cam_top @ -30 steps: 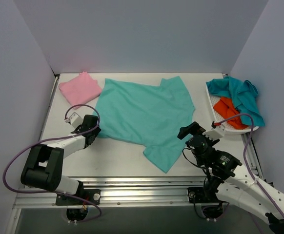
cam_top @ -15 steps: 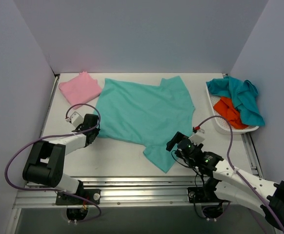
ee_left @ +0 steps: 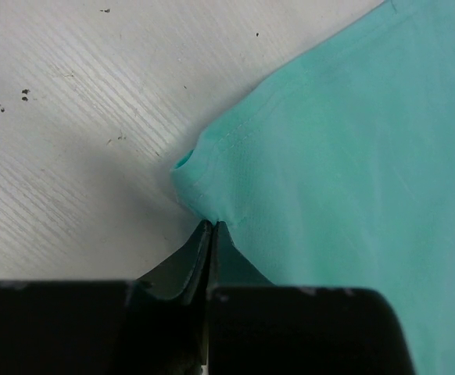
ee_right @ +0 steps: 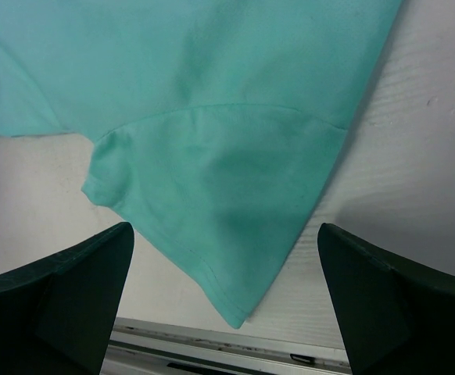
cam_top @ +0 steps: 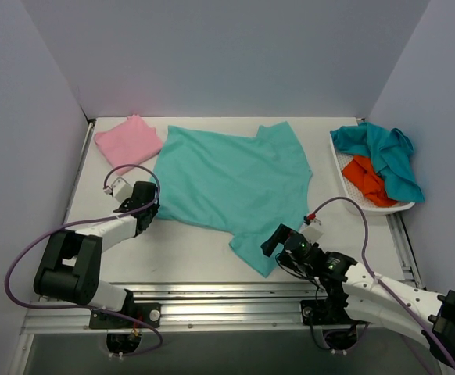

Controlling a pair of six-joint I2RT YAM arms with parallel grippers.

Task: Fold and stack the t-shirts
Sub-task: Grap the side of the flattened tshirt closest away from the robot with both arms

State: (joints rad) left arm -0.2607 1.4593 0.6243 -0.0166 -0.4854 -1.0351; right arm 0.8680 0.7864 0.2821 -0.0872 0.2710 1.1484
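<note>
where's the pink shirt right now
In the top view, the pink t-shirt lies at the far left corner of the table, beside the spread sea-green t-shirt.

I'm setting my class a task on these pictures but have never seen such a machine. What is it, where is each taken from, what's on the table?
Two robot arms are bolted at the near edge of a white table. The wide picture looks down from above and behind; the close-ups come from a camera on each wrist. A light sea-green cloth t-shirt lies spread out, a folded pink t-shirt sits far left, and a teal t-shirt and orange t-shirt fill a white basket on the right. The left arm's fingers are shut on the green shirt's corner; the right arm's fingers hang open over its sleeve.
</note>
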